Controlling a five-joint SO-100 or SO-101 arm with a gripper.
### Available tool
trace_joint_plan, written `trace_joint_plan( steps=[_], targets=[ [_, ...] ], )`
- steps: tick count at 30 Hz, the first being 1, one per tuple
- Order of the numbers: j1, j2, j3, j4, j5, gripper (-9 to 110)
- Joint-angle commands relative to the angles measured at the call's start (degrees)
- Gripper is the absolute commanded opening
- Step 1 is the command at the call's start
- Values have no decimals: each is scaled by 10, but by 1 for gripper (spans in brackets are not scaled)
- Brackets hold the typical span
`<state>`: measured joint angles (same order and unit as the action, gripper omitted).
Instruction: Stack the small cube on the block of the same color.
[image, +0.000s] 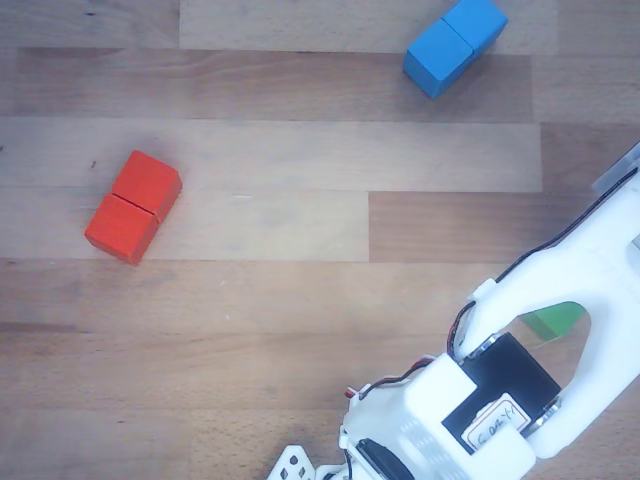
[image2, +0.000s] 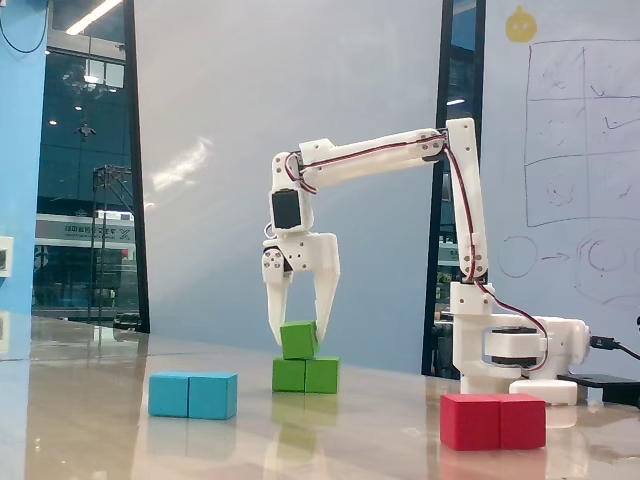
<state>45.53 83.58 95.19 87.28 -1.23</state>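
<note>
In the fixed view the small green cube (image2: 299, 340) sits slightly tilted on top of the long green block (image2: 305, 375), over its left half. My white gripper (image2: 299, 338) comes down from above, one finger on each side of the cube, and the fingertips (image2: 276, 335) seem to touch its sides. In the other view my arm (image: 540, 380) covers this spot, and only a patch of green (image: 555, 322) shows through a gap in it. The fingers do not show there.
A long blue block (image2: 193, 395) (image: 455, 45) lies to the left of the green block in the fixed view. A long red block (image2: 493, 421) (image: 133, 206) lies nearer the camera on the right. The arm's base (image2: 505, 350) stands at the right.
</note>
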Motion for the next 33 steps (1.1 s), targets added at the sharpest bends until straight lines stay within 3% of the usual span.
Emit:
trace_joint_plan(
  steps=[1, 8, 14, 24, 33],
  targets=[
    [0, 8, -52, 11, -7, 15],
    [5, 7, -52, 13, -7, 25],
    [-11, 11, -53, 13, -7, 27],
    [-178, 10, -57, 75, 2, 27],
    [-350, 31, -54, 33, 4, 27]
  ],
)
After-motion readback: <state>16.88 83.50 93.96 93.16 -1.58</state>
